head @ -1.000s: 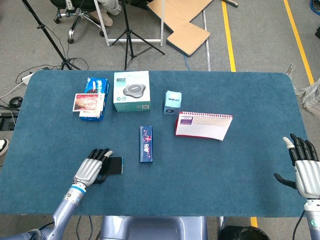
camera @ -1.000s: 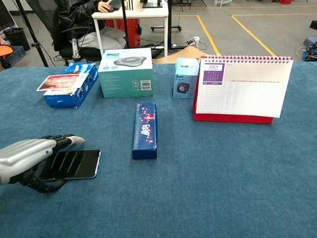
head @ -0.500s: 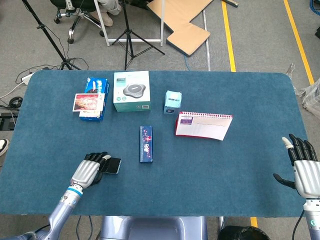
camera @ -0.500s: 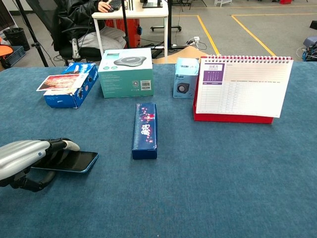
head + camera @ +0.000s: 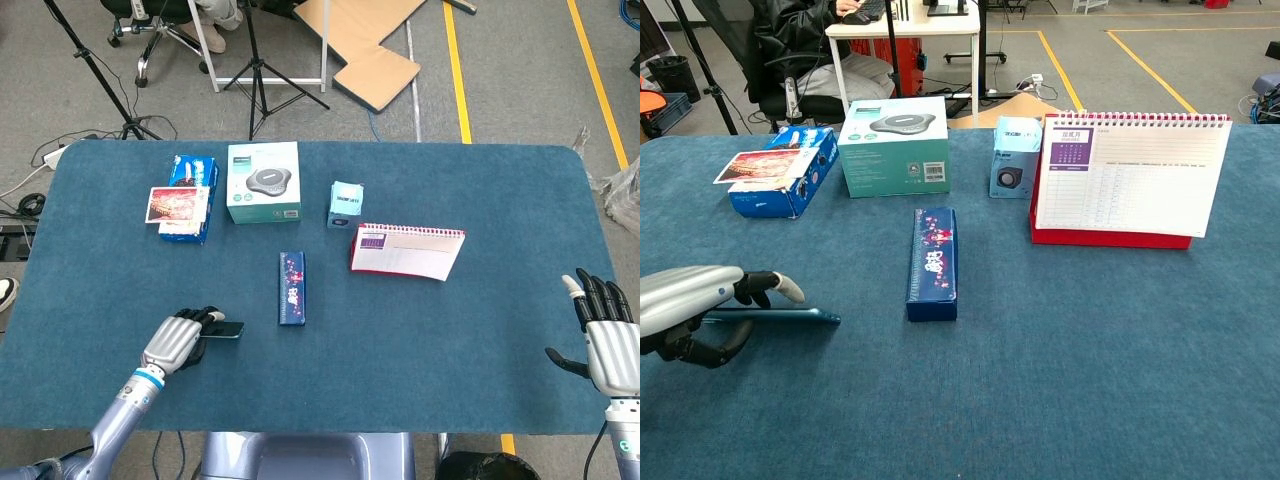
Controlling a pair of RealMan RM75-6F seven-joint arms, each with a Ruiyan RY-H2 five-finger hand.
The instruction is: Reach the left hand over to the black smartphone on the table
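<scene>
At the table's near left edge, the left hand [image 5: 685, 305] grips the black smartphone [image 5: 780, 316], fingers above and thumb beneath, the free end tipped clear of the blue cloth — apparently a lift. A slim patterned box [image 5: 933, 263] lies just beside. Far right, the right hand [image 5: 605, 335] waits open, fingers spread, holding nothing.

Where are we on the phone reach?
Done: the left robot hand has reached the phone at the table's near left. In hand: its fingers wrap the phone's near end, and the phone looks tipped up, showing only its thin edge. Left: nothing of the reach itself. The right robot hand is open and idle.
</scene>
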